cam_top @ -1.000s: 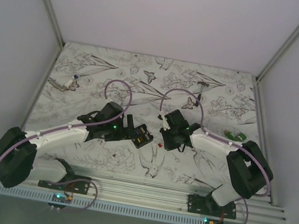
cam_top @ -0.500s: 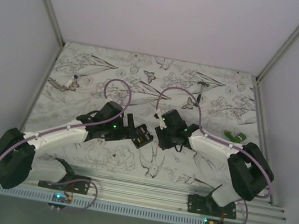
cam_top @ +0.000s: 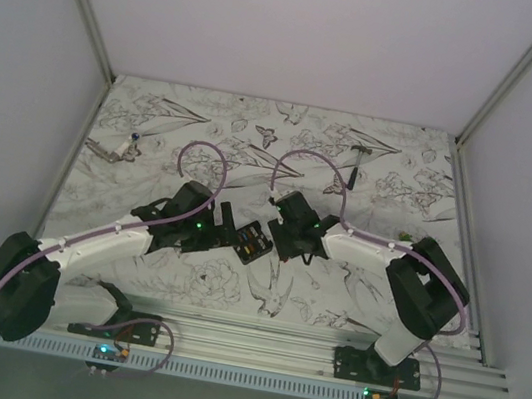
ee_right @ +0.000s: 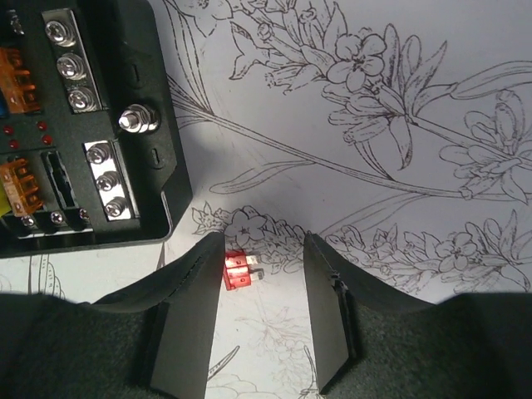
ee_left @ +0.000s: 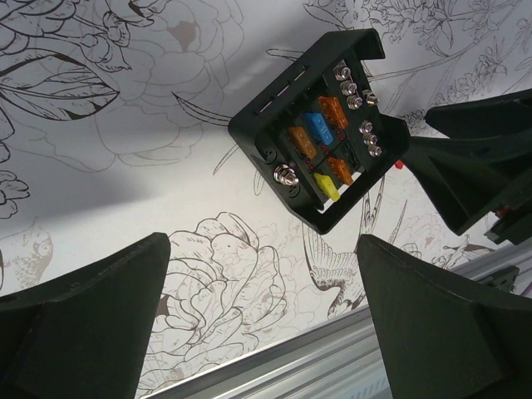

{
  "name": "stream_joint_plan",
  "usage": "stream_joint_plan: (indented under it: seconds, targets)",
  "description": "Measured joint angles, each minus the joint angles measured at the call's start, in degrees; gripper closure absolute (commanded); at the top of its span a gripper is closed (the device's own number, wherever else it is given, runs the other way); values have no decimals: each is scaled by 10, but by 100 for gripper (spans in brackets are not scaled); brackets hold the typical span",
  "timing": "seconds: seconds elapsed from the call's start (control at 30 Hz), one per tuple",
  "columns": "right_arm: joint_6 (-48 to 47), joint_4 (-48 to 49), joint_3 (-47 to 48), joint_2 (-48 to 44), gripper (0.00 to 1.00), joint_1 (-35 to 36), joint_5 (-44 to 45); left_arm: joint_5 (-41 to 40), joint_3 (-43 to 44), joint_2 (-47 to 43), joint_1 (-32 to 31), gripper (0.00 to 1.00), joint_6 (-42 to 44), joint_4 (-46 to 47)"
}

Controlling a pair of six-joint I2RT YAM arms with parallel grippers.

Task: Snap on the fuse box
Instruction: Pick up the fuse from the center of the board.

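Two grippers face each other across the fuse box (ee_left: 320,129), which lies on the flower-printed tabletop (cam_top: 155,131) about midway between its left and right edges, closer to the near edge than the far one. Its open face is up, showing orange, blue and yellow fuses. The left gripper (ee_left: 262,283) has its jaws spread wide and empty, with the box ahead of the gap, beyond the tips. The right gripper (ee_right: 261,246) has its jaws partly apart, gripping nothing. The box sits just past them, off to one side. A small red fuse (ee_right: 237,271) lies on the tabletop between these jaws, just beside one finger.
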Motion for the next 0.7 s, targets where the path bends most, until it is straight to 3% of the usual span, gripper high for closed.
stream_joint_plan:
  seconds: [0.3,0.7]
  targets:
    - [13,-8,17,20,47,8,20,0,0,-1,0,1,-2,0]
    - [33,-74,-34,-47,42,8,54,0,0,-2,0,1,-2,0]
